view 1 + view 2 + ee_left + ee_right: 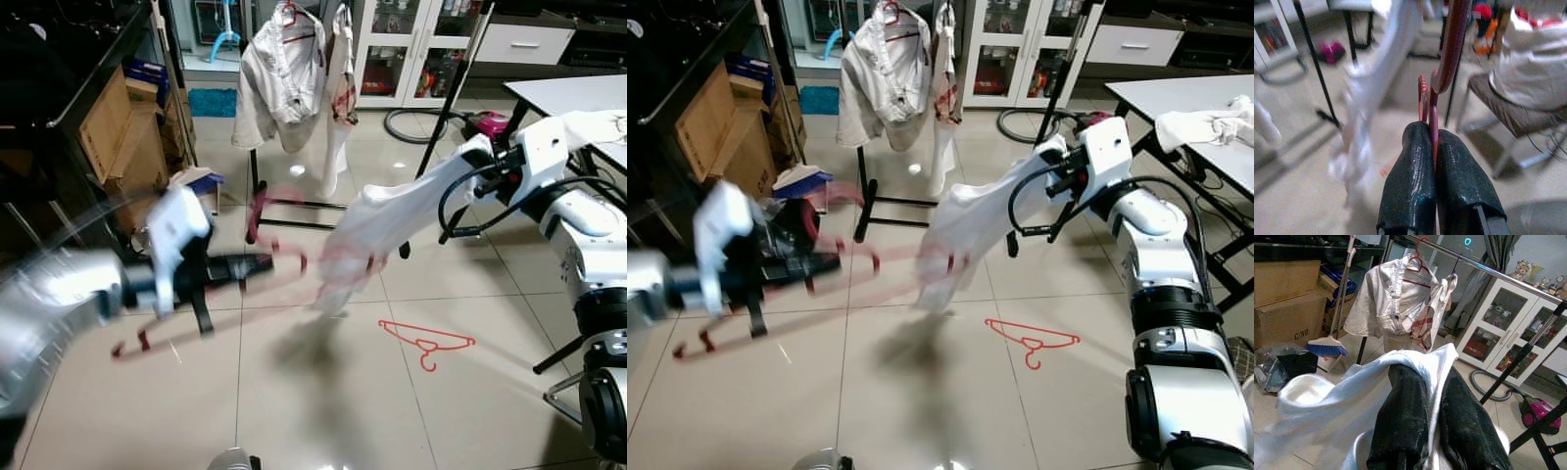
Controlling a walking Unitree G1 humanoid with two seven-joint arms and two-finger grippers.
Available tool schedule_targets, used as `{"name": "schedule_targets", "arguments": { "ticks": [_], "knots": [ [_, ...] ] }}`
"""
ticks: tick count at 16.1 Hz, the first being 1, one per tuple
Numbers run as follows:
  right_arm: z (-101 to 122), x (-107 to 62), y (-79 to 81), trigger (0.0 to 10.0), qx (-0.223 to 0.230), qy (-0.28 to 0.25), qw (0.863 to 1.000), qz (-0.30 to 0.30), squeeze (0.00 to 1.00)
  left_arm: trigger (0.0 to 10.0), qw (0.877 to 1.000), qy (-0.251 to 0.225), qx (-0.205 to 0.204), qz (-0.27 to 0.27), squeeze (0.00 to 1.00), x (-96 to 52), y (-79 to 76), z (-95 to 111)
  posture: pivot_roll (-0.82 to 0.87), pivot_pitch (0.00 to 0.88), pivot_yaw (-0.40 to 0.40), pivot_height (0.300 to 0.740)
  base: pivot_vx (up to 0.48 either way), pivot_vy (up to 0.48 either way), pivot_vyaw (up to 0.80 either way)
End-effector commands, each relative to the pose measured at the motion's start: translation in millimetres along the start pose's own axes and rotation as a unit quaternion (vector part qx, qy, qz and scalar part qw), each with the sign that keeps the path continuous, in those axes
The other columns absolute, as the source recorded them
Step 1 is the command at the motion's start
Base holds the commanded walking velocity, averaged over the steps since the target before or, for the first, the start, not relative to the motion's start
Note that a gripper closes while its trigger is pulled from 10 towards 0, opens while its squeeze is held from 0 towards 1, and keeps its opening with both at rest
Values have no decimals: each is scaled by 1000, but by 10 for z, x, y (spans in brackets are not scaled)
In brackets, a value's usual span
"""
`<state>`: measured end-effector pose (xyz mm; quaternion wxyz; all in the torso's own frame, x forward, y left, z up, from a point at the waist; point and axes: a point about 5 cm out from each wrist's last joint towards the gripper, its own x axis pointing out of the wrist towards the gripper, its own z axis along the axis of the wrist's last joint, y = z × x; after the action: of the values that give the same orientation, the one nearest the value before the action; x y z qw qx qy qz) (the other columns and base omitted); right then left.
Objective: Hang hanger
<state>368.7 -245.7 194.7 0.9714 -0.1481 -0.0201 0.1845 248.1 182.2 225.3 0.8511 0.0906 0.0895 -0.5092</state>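
Observation:
My left gripper (257, 264) is shut on a red hanger (294, 257), which is smeared by motion blur at mid-height over the floor. The left wrist view shows the hanger's red wire (1449, 44) pinched between the two black fingers (1410, 166). My right gripper (1432, 377) is shut on a white garment (382, 230), which is held up and droops toward the hanger. The cloth drapes over its fingers. Behind them stands a clothes rack (257, 186) with pale garments (289, 73) hanging on it.
A second red hanger (428, 340) lies on the tiled floor to the front right. Cardboard boxes (118, 137) and dark shelving line the left side. A white table (578, 93) stands at the right, with a pink vacuum cleaner (490, 122) beyond it.

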Motion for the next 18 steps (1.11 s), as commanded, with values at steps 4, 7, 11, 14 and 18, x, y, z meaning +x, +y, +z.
{"name": "schedule_targets", "arguments": {
  "ticks": [4, 7, 11, 14, 18],
  "knots": [
    [37, -31, -6, 10000, -31, -10, 999, 19, 0, 10000, 996, -85, 36, 13, 0, -64, 69, 403, 21, 0, -58, 740, 0, 0, 0],
    [1, -93, 35, 10000, -31, -8, 998, 57, 0, 10000, 995, -86, 36, 33, 0, -58, 160, 414, 14, 0, -53, 740, 0, 0, 0],
    [34, -199, 38, 10000, -32, -9, 994, 105, 0, 10000, 995, -90, 20, 33, 0, -5, 196, 371, -3, 0, -44, 740, 0, 0, 0],
    [208, -219, 84, 10000, -32, -36, 990, 131, 0, 10000, 995, -92, 15, 27, 0, 30, 199, 347, -9, 0, -42, 740, 0, 0, 0],
    [399, -270, 182, 10000, -44, -57, 980, 184, 0, 10000, 996, -90, 10, 19, 0, 68, 196, 318, -17, 0, -40, 740, 0, 0, 0]
  ]
}}
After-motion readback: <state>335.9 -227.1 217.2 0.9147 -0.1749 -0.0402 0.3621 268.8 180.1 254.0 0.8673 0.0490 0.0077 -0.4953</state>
